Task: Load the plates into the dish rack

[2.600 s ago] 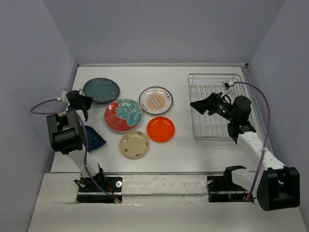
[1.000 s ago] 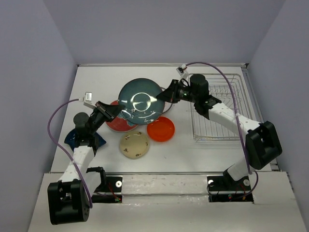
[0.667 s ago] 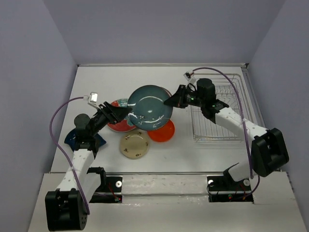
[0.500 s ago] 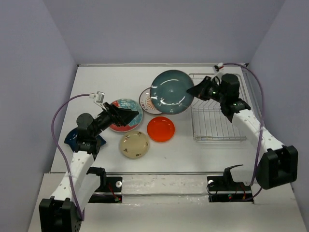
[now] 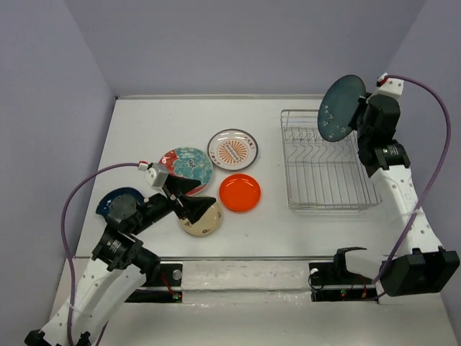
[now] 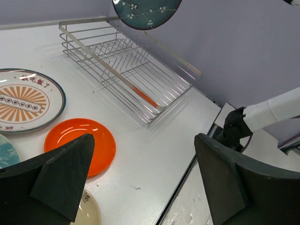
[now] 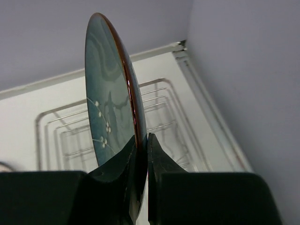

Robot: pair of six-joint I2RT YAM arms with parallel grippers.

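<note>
Six plates are showing. Five are lying on the table (image 5: 144, 119): a dark blue plate (image 5: 115, 198) near the left edge, and a floral plate (image 5: 186, 169), a sunburst plate (image 5: 233, 149), an orange-red plate (image 5: 240, 192) and a cream plate (image 5: 204, 222) clustering mid-table. The sixth, a dark teal-grey plate (image 5: 341, 107), is hanging above the far edge of the one dish rack (image 5: 324, 207), which is sitting by the right edge.

No wording can be read for certain. The sunburst plate (image 6: 23, 101) has a short row of red characters on its rim at about 12 o'clock in the left wrist view, too small and blurred to make out. A band of small rings crosses its middle.
</note>
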